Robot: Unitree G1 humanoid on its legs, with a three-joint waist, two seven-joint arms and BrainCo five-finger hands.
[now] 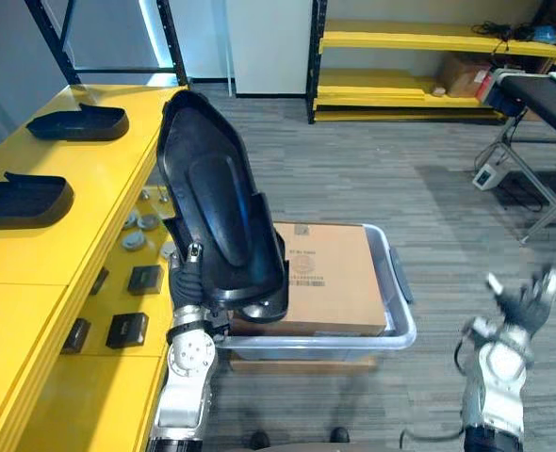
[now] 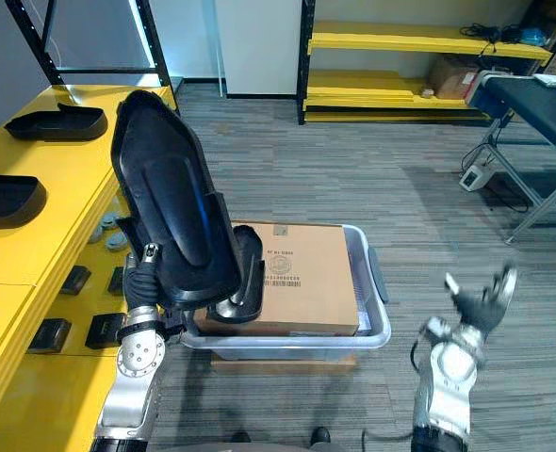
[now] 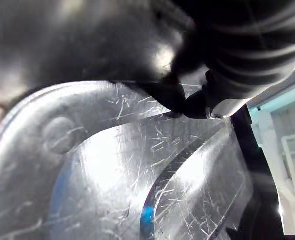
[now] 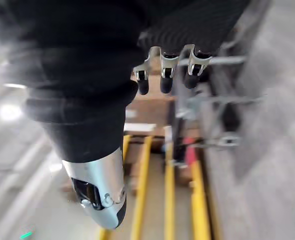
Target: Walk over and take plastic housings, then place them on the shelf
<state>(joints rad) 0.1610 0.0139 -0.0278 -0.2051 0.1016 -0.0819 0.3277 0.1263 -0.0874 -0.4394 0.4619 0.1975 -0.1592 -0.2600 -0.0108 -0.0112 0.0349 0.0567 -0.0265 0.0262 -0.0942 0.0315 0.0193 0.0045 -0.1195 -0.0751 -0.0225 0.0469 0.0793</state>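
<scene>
now, housing (image 1: 217, 202) in left hand (image 1: 190, 275)

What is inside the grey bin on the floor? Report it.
A cardboard box lies in the grey bin. The black housing in the left robot hand covers the bin's left part; a second black housing on the box there is partly hidden.

Yellow shelf (image 1: 42, 259) bears a near housing (image 1: 19, 200) and a far housing (image 1: 78, 122)

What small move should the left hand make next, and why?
Probably swing the housing left, over the shelf: the left hand grips it upright by the box, and bare shelf lies beside two housings already set there. The right hand is open, idle.
</scene>
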